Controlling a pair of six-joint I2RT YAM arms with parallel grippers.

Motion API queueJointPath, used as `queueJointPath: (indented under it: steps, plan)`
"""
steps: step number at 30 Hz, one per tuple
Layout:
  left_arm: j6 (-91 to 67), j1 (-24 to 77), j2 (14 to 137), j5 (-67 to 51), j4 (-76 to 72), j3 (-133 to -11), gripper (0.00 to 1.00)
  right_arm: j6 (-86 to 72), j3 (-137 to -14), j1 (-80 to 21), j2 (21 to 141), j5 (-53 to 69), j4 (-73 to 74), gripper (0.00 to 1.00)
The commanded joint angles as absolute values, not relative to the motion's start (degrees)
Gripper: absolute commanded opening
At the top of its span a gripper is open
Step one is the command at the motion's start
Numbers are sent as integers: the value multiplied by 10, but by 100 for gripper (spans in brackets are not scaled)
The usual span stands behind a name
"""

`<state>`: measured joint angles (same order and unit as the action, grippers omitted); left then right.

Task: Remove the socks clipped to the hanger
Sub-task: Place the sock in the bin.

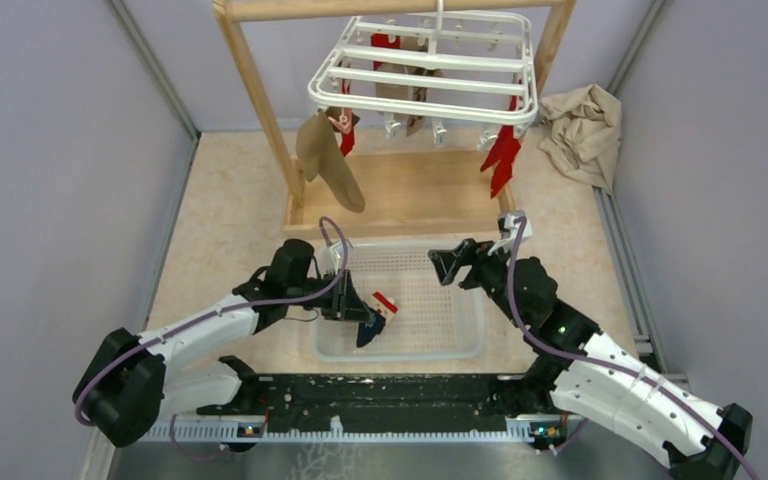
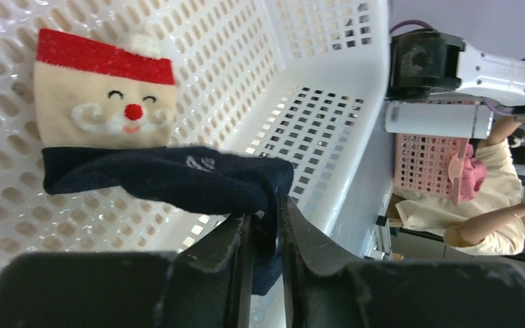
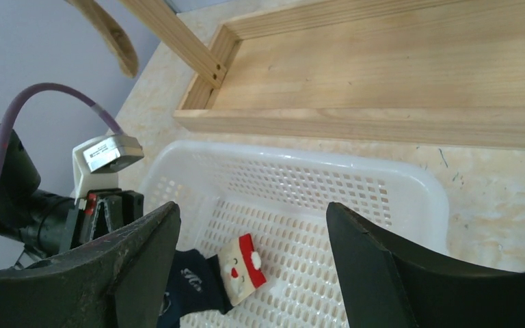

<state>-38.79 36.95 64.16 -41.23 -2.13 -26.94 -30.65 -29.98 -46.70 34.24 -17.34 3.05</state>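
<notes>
The left gripper (image 2: 266, 222) is pinching the edge of a dark navy fabric sock (image 2: 164, 179) between its closed fingers, low inside the white perforated plastic basket (image 2: 328, 130). This sock has a cream cuff end with a red band and a Santa face (image 2: 102, 102). The right gripper (image 3: 251, 212) is hovering above the basket, its jaws wide apart and empty. A tan sock (image 1: 328, 165) and a red sock (image 1: 501, 155) are hanging from the white plastic clip hanger (image 1: 430, 82).

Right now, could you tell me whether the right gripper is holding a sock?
No, the right gripper stands open and empty over the white basket.
</notes>
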Motion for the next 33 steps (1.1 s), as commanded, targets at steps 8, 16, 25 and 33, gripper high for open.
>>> queueJointPath:
  steps: [8, 16, 25, 33]
  plan:
    - [-379, 383, 656, -368, -38, -279, 56, -316, -314, -466, 318, -136, 92, 80]
    - [-372, 399, 603, -333, 58, -337, 99, -316, -325, -466, 294, -129, 120, 81]
    - [-392, 403, 521, -296, 129, -359, 99, -310, -331, -466, 323, -97, 92, 83]
    - [-384, 403, 481, -239, 187, -392, 99, -291, -307, -466, 366, -79, 18, 83]
